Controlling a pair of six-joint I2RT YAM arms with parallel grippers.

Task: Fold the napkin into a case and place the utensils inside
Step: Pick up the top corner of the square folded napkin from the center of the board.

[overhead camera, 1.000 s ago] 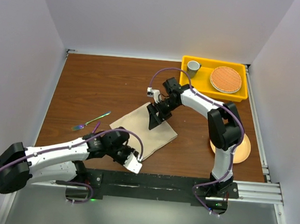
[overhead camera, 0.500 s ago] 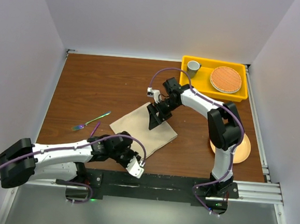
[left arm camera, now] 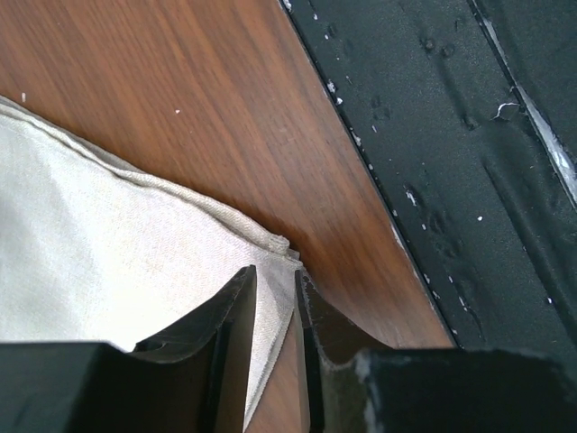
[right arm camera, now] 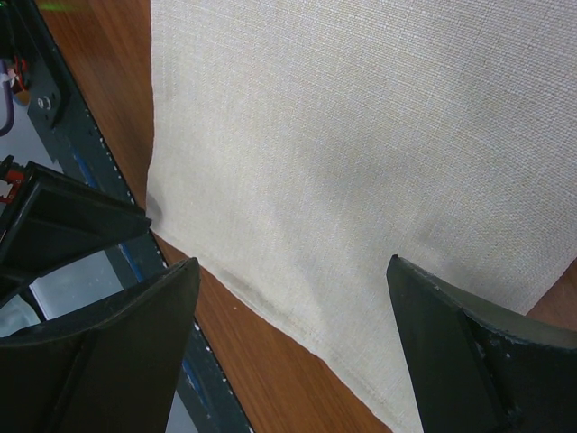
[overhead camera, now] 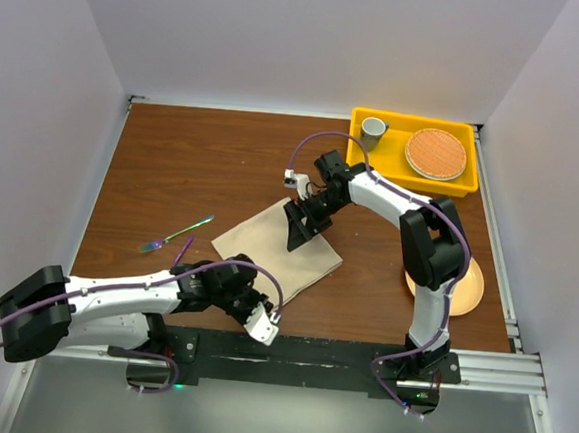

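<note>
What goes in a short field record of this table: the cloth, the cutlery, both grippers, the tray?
Cloth: plain beige cloth napkin, lying on the brown wooden table
Cutlery: thin iridescent metal fork, left of the napkin, apart from it
Left gripper: part open at the napkin's near corner
Right gripper: open wide over the napkin
Tray: yellow plastic tray, far right, holding a grey cup
</note>
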